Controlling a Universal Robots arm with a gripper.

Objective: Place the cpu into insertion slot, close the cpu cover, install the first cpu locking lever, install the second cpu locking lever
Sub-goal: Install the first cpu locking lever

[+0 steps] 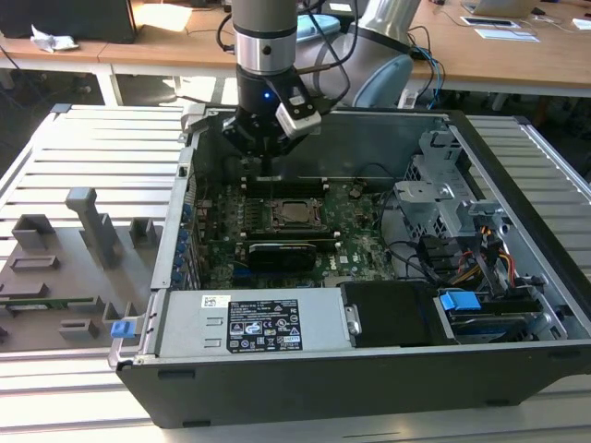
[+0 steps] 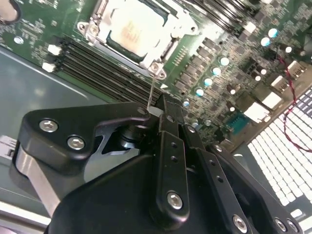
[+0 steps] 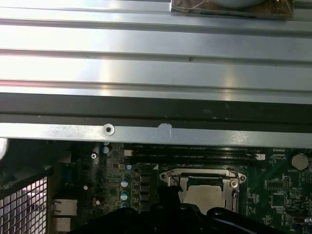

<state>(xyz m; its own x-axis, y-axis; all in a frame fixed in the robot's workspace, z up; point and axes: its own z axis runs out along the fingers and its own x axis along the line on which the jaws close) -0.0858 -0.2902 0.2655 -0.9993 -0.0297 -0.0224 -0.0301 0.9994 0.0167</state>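
Setting: ribbed aluminium bench (image 1: 83, 148) under an open computer case (image 1: 517, 212), wooden desks behind.
Exterior view's left: grey fixture blocks (image 1: 88, 226) stand on the bench, well apart from the work.
Centre: the green motherboard (image 1: 355, 235) lies flat inside the case, with the insertion slot (image 1: 294, 211) just below the arm's wrist.
Cpu: the cpu (image 2: 132, 30) sits flat in the slot, silver top up, square to the rim.
Cover: the cpu cover (image 2: 180, 25) appears lowered around the chip, its window framing the metal top; whether it is fully seated I cannot tell.
Lever: a thin wire locking lever (image 2: 152, 92) rises from the socket's corner toward the fingertips.
Gripper: the gripper (image 2: 158, 113) hangs just beside the socket with its fingers drawn narrow, seemingly pinching the lever's free end; the contact itself is partly hidden.
Step in hand: by my reading, the first lever is being worked.
Doing it well: keep the pinch near the tip, swing along the lever's own arc, press down before tucking it sideways under its hook, and avoid loading the memory slots (image 2: 97, 68) alongside.
Exterior view's right: drive cage (image 1: 434, 198) and cable bundle (image 1: 480, 258), clear of the arm.
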